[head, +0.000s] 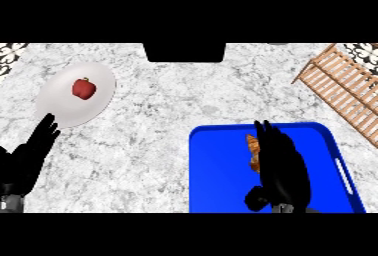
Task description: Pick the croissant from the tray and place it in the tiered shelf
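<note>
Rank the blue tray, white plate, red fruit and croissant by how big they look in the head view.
1. blue tray
2. white plate
3. red fruit and croissant: not ranked, because the right hand hides most of the croissant, and its visible strip looks about the fruit's size.

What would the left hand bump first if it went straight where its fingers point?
The white plate: the left hand points at its near rim. The red bell pepper on it comes after. The hand's height is unclear, so it might pass over.
</note>
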Controlling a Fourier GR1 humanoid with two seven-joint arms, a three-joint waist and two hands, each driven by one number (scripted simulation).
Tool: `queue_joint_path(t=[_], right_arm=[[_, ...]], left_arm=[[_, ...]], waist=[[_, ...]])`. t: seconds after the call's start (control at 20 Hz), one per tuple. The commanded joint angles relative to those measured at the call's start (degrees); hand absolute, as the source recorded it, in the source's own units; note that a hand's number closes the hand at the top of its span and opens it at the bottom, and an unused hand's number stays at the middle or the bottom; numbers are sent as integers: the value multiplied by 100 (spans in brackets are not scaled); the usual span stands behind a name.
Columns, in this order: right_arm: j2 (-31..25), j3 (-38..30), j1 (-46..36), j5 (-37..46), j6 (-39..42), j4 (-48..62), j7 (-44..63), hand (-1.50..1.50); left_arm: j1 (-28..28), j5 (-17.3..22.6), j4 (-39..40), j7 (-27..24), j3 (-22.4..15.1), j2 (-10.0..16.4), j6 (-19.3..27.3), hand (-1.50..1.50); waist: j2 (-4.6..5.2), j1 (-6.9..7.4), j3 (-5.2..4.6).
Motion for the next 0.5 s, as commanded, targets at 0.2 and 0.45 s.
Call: queue_joint_path(t=[0.2, 0.45], right_arm=[[23, -480, -395, -231, 1453, 326, 470, -150], [254, -362, -298, 89, 1465, 548, 407, -150]], left_arm=[[100, -132, -161, -1, -84, -255, 20, 0], [71, -54, 41, -92, 232, -121, -224, 0]], waist=[[13, 15, 20], [12, 9, 19]])
